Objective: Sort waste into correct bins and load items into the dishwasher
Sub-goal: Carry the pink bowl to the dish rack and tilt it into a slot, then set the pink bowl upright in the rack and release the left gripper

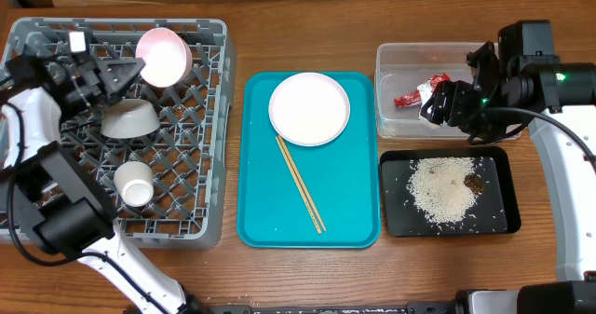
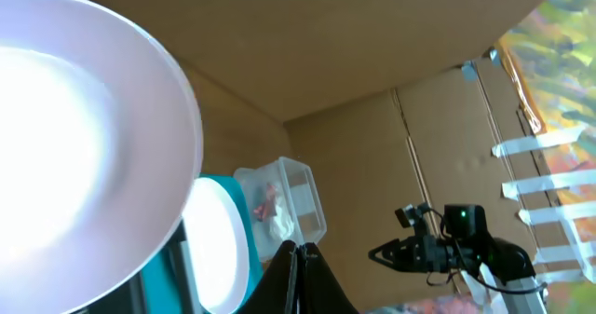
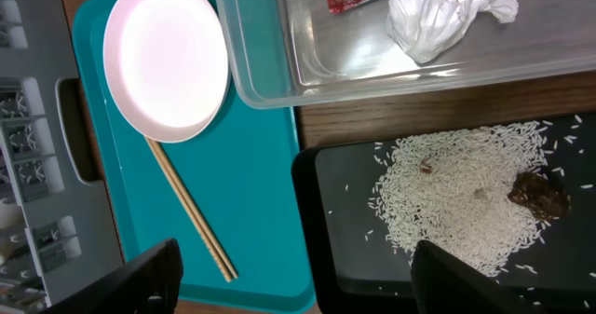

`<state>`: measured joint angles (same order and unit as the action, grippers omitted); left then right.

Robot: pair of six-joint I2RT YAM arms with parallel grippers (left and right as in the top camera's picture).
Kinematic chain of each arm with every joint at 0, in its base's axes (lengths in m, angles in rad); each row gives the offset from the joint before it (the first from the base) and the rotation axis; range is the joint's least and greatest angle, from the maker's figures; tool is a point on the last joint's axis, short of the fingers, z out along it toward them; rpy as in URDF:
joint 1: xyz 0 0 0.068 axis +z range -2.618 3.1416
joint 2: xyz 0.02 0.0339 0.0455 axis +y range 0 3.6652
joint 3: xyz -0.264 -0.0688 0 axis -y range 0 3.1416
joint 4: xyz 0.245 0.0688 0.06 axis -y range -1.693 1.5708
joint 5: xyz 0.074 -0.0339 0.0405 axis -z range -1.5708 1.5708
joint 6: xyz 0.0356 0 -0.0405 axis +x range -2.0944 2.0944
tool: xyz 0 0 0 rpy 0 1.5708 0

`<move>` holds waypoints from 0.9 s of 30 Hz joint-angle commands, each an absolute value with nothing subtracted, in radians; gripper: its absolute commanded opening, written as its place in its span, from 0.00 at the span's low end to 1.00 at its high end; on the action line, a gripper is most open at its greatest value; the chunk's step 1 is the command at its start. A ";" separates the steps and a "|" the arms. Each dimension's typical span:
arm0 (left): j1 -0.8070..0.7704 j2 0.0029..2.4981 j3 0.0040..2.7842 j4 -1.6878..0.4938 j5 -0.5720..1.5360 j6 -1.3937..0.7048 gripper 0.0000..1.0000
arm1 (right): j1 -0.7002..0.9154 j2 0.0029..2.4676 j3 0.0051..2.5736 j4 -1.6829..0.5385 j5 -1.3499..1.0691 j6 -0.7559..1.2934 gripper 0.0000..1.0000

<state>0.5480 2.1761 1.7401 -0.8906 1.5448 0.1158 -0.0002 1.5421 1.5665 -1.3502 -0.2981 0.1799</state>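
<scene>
The crate (image 1: 200, 128) sits at the left of the table (image 1: 307, 277). In it, a pink bowl (image 1: 161, 55) is at the far end, a bowl (image 1: 128, 118) just before it and a cup (image 1: 135, 185) nearer still. Right of the crate lies the big tray (image 1: 279, 221), bearing a plate (image 1: 309, 108) with chopsticks (image 1: 300, 184) before it. Further right, the tub (image 1: 391, 81) holds a wrapper (image 1: 407, 100) and a tissue (image 3: 447, 11). Before the tub, the shallow tray (image 1: 400, 216) holds rice (image 1: 442, 188) and a scrap (image 1: 474, 183).

A robot test bench, lab-like; cardboard backdrop (image 2: 354, 44); wooden tabletop (image 1: 298, 48); staged grey dish crate (image 1: 220, 165)
</scene>
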 commanded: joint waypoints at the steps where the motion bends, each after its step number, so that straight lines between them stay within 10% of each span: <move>1: 0.511 2.149 1.744 -0.892 1.578 0.179 0.04 | -0.002 1.536 1.573 -1.348 -0.288 0.174 0.80; 11: 0.397 1.887 1.744 -0.855 1.038 0.178 0.37 | -0.002 1.536 1.573 -1.345 -0.288 0.174 0.81; 20: 0.131 1.843 1.744 -0.818 0.180 0.048 0.52 | -0.002 1.536 1.573 -1.341 -0.288 0.174 0.81; 27: -0.007 1.906 1.744 -0.797 -0.104 0.041 0.58 | -0.002 1.536 1.573 -1.342 -0.288 0.174 0.81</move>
<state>0.0257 1.8683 1.7401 -0.8059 0.1467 0.0677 -0.0002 1.5421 1.5665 -1.3472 -0.2981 0.1795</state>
